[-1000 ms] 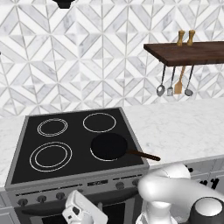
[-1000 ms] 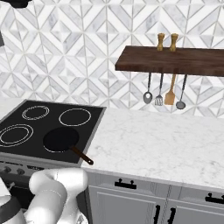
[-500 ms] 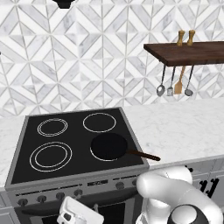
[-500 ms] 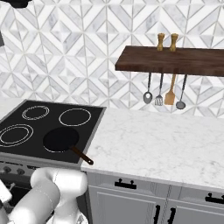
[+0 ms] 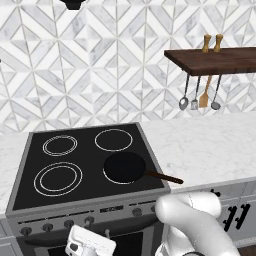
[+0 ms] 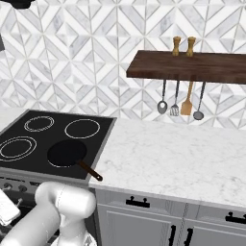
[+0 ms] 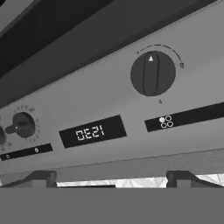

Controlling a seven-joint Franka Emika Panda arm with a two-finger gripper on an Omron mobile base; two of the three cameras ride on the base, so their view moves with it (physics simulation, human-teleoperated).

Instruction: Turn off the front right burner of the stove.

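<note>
Hand view: large knob (image 7: 153,73) on the stove (image 7: 109,100) front panel sits up and right of the tool (image 7: 111,177), whose tips stand apart, gripping nothing; front right burner (image 5: 125,167) lies under the frying pan (image 5: 131,168)

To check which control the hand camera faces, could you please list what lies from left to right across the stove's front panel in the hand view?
Small knob → digital display → large knob with the burner-diagram label just below it.
</note>
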